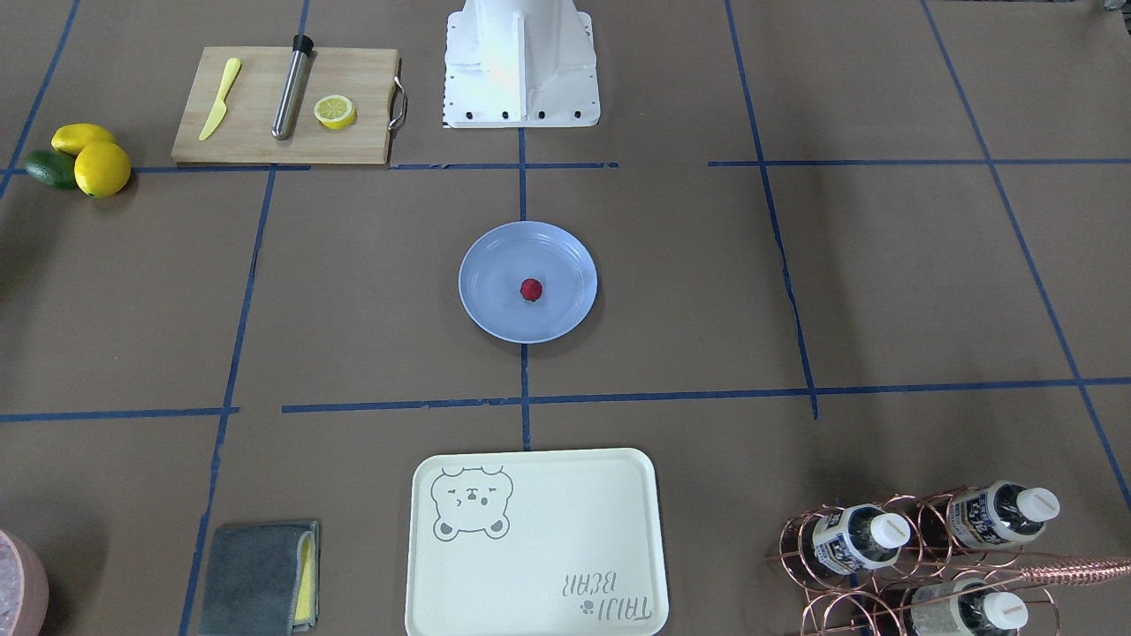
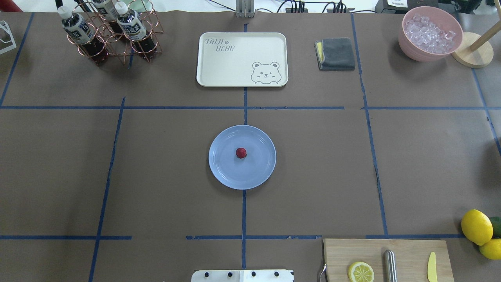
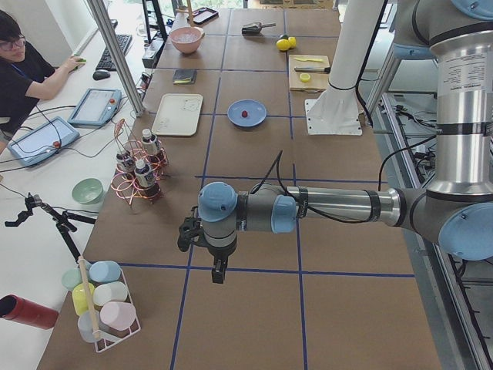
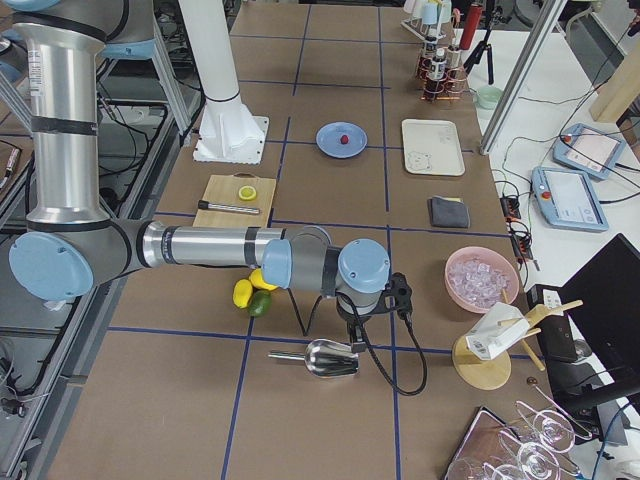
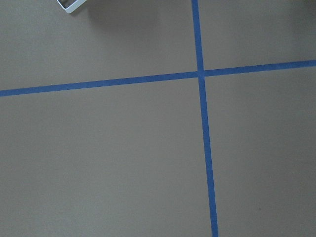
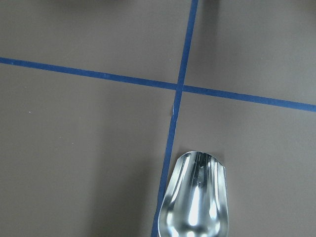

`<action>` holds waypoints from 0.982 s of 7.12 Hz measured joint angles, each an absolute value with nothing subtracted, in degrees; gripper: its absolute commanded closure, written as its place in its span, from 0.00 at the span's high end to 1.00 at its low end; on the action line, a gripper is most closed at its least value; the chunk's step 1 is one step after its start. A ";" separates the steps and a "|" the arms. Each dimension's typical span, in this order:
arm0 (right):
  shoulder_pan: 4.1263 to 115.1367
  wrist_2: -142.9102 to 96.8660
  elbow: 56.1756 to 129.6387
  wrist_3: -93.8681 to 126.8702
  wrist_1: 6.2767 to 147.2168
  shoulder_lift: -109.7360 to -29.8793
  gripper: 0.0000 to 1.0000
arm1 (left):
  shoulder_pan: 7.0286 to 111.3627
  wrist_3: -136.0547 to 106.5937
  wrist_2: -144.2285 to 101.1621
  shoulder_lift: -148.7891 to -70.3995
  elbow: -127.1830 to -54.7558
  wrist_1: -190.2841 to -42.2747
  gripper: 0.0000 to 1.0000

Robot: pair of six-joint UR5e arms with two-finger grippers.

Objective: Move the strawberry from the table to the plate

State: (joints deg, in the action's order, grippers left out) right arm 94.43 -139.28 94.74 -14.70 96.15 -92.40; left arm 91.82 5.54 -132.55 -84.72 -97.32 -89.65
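The small dark-red strawberry (image 1: 531,289) (image 2: 241,153) lies near the middle of the light-blue plate (image 1: 495,305) (image 2: 227,170), which sits at the centre of the brown table (image 2: 164,164) with its blue tape grid. Both arms are far from the plate, over the table's two ends. My left gripper (image 3: 219,271) shows only in the exterior left view and points down over bare paper. My right gripper (image 4: 360,333) shows only in the exterior right view, just above a metal scoop (image 4: 330,357) (image 6: 195,197). I cannot tell whether either gripper is open or shut. Neither wrist view shows fingers.
A cutting board (image 2: 407,250) with a lemon half (image 2: 361,272), a steel rod and a yellow knife sits near the robot's right. Whole lemons (image 2: 476,226), a bear tray (image 2: 235,66), a bottle rack (image 2: 105,33), a grey cloth (image 2: 336,54) and an ice bowl (image 2: 430,33) ring the table. A person (image 3: 19,73) sits beside it.
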 measured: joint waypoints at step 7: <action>94.05 -137.73 94.18 -14.44 96.06 -92.29 1.00 | 91.76 5.45 -132.62 -85.16 -97.30 -89.65 1.00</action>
State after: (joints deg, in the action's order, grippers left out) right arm 94.05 -137.73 94.18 -14.44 96.06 -92.29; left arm 91.76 5.45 -132.62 -85.16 -97.30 -89.65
